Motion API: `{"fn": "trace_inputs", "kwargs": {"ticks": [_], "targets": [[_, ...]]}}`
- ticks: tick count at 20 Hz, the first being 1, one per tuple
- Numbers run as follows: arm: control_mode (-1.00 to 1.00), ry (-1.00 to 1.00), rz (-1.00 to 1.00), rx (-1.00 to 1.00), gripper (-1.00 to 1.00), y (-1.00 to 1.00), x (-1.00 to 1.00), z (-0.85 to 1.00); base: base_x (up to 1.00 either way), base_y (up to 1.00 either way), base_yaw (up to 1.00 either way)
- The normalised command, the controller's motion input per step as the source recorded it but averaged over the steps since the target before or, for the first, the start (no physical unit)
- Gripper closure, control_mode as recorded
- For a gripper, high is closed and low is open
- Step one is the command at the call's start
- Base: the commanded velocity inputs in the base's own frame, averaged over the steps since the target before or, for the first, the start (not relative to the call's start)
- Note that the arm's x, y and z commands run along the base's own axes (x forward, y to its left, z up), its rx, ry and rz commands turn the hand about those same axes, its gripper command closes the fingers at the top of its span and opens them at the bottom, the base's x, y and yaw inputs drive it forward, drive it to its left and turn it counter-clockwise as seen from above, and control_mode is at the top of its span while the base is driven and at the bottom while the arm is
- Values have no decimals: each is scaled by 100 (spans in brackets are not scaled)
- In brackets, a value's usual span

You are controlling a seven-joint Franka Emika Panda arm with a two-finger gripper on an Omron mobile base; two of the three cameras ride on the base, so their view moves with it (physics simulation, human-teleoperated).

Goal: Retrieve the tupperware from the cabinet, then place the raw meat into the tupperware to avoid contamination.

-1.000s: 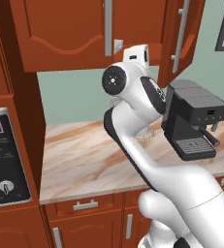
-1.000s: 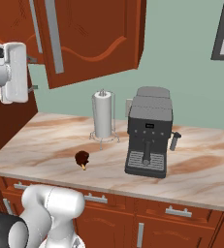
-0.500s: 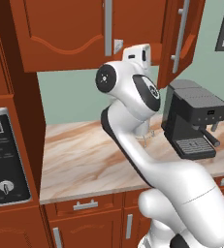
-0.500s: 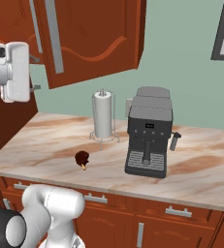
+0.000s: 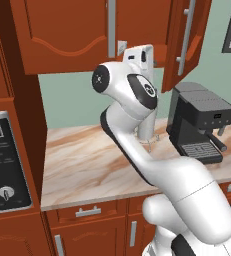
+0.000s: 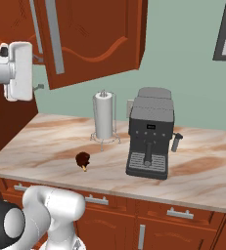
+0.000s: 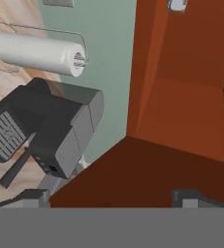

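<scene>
In the left base view we see the gripper (image 5: 146, 54) raised at the cabinet (image 5: 77, 30), beside its swung-out door. In the right base view the raw meat (image 6: 82, 159) lies on the counter (image 6: 46, 146) — well below the hand. In the hand view the jaws stand released, empty, facing the cabinet's interior — we cannot make out the tupperware.

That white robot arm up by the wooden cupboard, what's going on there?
The white robot arm's gripper is raised to the reddish-brown wooden wall cabinet, whose right door stands swung open. Its jaws are open and hold nothing. On the marble counter below, a small dark reddish-brown piece of raw meat lies in front of the white paper-towel roll, left of the dark grey coffee machine. Apparently it is about to reach inside the cabinet.
</scene>
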Motion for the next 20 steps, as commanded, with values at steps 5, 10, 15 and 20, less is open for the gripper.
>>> {"fn": "trace_inputs", "kwargs": {"ticks": [5,10,15,20], "targets": [[-100,0,-7,0,-100,-10,4,1,0,0,0],[-100,0,-5,0,-100,-3,0,10,0,0,0],[-100,-2,-2,-1,-100,0,0,16,0,0,0],[-100,-4,-2,-3,-100,0,0,8,0,0,0]]}}
